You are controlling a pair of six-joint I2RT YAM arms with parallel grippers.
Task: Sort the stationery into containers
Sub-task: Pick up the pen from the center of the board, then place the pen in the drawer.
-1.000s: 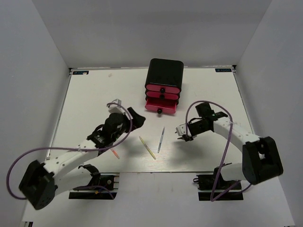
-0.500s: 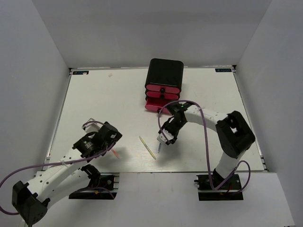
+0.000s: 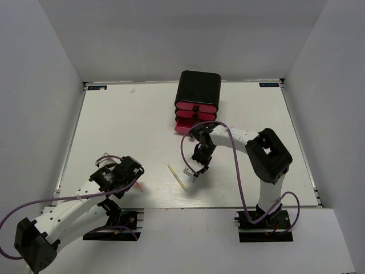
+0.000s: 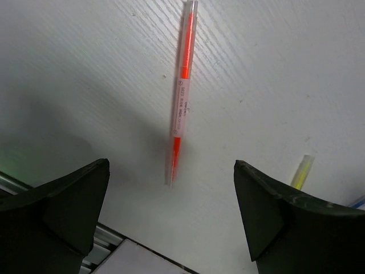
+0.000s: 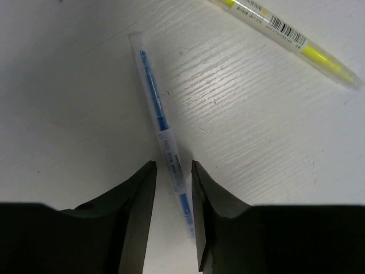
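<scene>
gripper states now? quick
Left gripper: open, empty, above the thin red-orange pen.
Right gripper: jaws narrow, astride the thin blue pen; grip cannot be told.

Item: enclosed work bay, seen from above.

- Table (image 3: pixel 114 131): white rectangular top, matt; close views show a fine wood-like grain in the surface.
- Trim (image 3: pixel 142 83): thin dark strip along the table's far edge and down both sides.
- Labels (image 3: pixel 97 88): two small tags, one at each far corner of the top; their print is too small to read.
- Back wall (image 3: pixel 182 34), left wall (image 3: pixel 34 114), right wall (image 3: pixel 336 103): plain pale grey panels, unmarked, closing the table on three sides.
- Light: even and diffuse, with only soft shadows on the top.
</scene>
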